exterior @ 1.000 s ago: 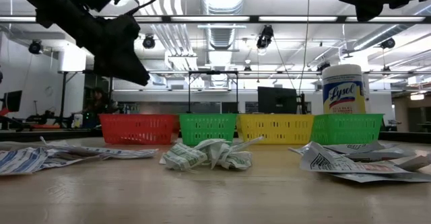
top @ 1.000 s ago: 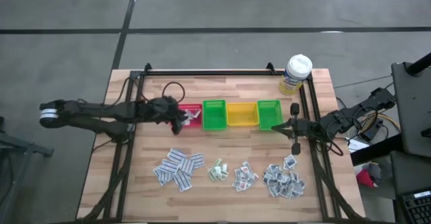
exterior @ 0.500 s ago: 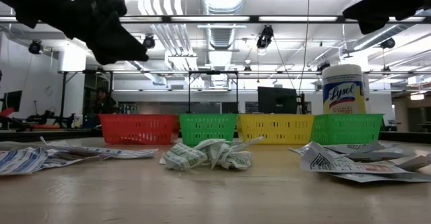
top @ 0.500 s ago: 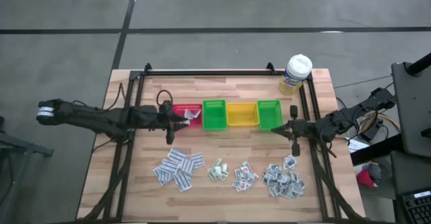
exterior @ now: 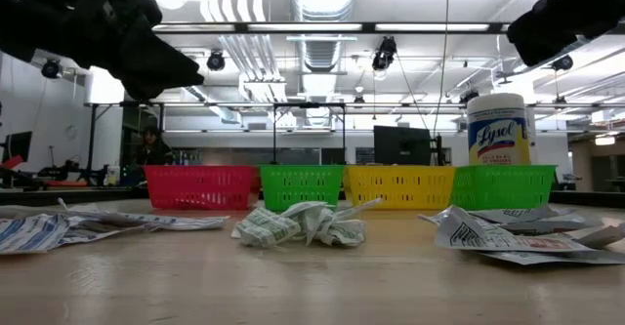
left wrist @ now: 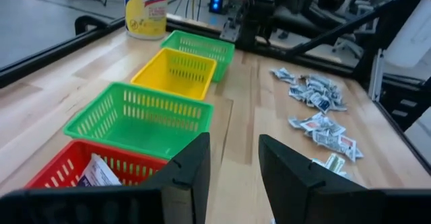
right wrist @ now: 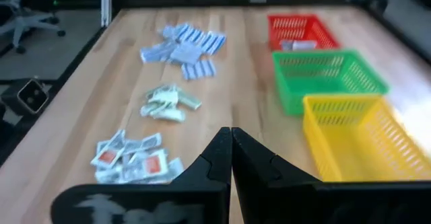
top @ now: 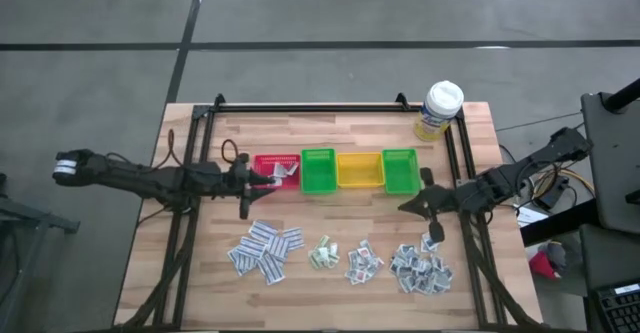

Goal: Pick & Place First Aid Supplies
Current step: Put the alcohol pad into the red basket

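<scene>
The first aid supplies lie in loose heaps along the table's near half: blue-printed strips (top: 265, 251), a green-printed clump (top: 322, 254), red-printed squares (top: 363, 262) and grey-blue squares (top: 422, 269). A few packets lie inside the red bin (top: 272, 163). My left gripper (left wrist: 234, 163) hangs open and nearly level just left of the red bin (top: 262, 179), with nothing between its fingers. My right gripper (right wrist: 231, 143) is shut and empty, in the air near the right-hand green bin (top: 410, 206), above the table and beyond the grey-blue heap.
Four small bins stand in a row mid-table: red, green (top: 318, 170), yellow (top: 359, 169), green (top: 399, 169). A white-capped bottle with a yellow label (top: 440, 108) stands at the far right corner. A black frame rail (top: 310, 106) runs round the table's edges.
My left gripper has shifted a little toward the table's near edge and tipped up from slanting down to nearly level, staying open. My right gripper has sunk a little toward the near edge and rolled, staying shut. No packet has moved.
</scene>
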Controlling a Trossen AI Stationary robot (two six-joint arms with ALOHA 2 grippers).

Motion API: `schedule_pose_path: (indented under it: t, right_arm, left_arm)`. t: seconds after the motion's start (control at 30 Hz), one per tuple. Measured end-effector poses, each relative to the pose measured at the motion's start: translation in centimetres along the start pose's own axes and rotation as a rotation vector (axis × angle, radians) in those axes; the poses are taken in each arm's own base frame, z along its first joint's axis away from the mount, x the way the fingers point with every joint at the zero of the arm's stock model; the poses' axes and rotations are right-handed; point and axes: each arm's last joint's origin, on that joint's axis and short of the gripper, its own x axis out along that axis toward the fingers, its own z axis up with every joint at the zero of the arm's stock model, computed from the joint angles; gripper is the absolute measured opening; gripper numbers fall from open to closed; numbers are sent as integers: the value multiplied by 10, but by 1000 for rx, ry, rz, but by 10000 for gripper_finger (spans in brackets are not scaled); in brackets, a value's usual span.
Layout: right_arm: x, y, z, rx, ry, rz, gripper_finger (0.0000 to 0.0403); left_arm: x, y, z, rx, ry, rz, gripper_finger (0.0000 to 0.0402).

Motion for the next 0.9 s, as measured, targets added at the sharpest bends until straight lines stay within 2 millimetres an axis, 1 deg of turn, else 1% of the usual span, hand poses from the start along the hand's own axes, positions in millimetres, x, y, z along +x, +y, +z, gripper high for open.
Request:
schedule_pose_path:
  t: [0.27, 0.47, 0.67, 0.8, 0.9]
  right_arm:
    - [12, 9, 6, 133, 261, -29, 8]
    - [17, 14, 10, 280, 475, -119, 8]
    - [21, 17, 1, 449, 719, -222, 8]
    - [27, 19, -7, 536, 822, -244, 9]
    - [28, 20, -13, 562, 896, -269, 9]
  left_arm:
    - [-7, 4, -12, -11, -32, -8, 120]
    - [-8, 5, -16, -12, -38, -10, 120]
    - [-8, 7, -20, -11, -28, -7, 120]
    - [-9, 7, -21, -9, -29, -8, 120]
    - [-9, 7, -23, -8, -25, -7, 120]
